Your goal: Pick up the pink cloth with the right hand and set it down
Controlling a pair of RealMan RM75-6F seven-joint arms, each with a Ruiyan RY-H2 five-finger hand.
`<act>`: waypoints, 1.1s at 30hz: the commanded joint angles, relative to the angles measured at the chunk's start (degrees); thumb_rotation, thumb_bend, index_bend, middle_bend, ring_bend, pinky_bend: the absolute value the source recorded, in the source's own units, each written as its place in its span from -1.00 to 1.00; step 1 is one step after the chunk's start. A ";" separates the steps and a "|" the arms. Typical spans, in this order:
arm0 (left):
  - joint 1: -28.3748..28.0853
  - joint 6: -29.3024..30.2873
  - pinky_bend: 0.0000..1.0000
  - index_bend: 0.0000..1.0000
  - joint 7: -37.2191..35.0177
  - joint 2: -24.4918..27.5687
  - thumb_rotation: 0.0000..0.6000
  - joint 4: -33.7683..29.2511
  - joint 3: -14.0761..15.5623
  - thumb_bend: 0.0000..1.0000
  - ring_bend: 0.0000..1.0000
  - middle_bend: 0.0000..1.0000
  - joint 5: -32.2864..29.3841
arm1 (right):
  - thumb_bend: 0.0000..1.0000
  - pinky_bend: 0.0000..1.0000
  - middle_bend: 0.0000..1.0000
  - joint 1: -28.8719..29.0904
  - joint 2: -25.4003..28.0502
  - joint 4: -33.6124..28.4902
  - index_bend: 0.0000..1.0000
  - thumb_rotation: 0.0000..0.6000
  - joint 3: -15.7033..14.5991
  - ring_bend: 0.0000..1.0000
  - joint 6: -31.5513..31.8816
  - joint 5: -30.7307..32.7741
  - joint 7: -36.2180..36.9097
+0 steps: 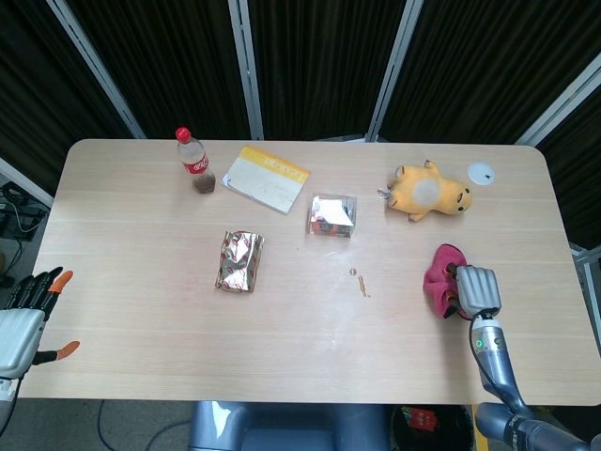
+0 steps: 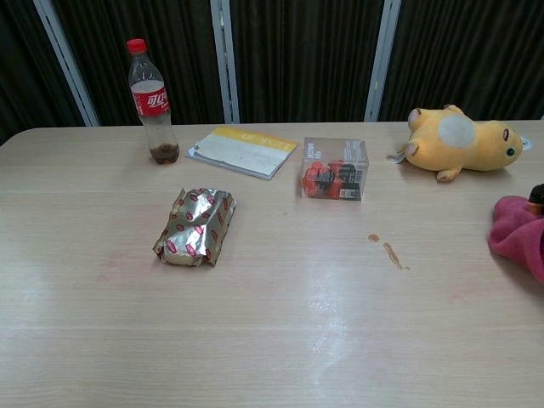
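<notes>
The pink cloth [image 1: 437, 278] lies bunched near the table's right edge, and it shows at the right border of the chest view as the pink cloth [image 2: 513, 235]. My right hand [image 1: 475, 290] sits over its right side, fingers curled into the fabric and gripping it. One dark fingertip [image 2: 537, 196] pokes over the cloth in the chest view. My left hand [image 1: 23, 321] hangs beyond the table's front left corner, fingers spread, holding nothing.
A yellow plush toy [image 1: 428, 192] lies behind the cloth. A clear box [image 1: 332, 215], a foil packet [image 1: 240, 261], a yellow-edged booklet [image 1: 266, 178] and a cola bottle [image 1: 195, 162] stand further left. A small brown stain [image 1: 360, 282] marks the table [image 1: 141, 329].
</notes>
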 commanded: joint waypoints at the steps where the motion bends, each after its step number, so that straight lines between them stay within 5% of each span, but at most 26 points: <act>1: 0.02 0.13 -1.00 -1.00 -0.06 -0.10 1.00 0.07 -0.04 -1.00 -1.00 -1.00 0.09 | 0.02 0.44 0.23 0.38 1.12 -3.88 0.46 1.00 0.39 0.04 0.34 -0.38 -1.36; 11: 0.18 0.38 -1.00 -1.00 0.04 -0.04 1.00 -0.17 0.14 -1.00 -1.00 -1.00 0.32 | 0.02 0.44 0.23 3.13 -0.83 -11.69 0.46 1.00 -0.40 0.04 0.98 -2.17 -11.17; 33: 0.04 -0.12 -1.00 -1.00 -1.53 0.47 1.00 -0.54 0.09 -1.00 -1.00 -1.00 -0.07 | 0.03 0.44 0.23 9.42 -14.99 -5.61 0.46 1.00 3.20 0.04 0.45 -0.69 -14.19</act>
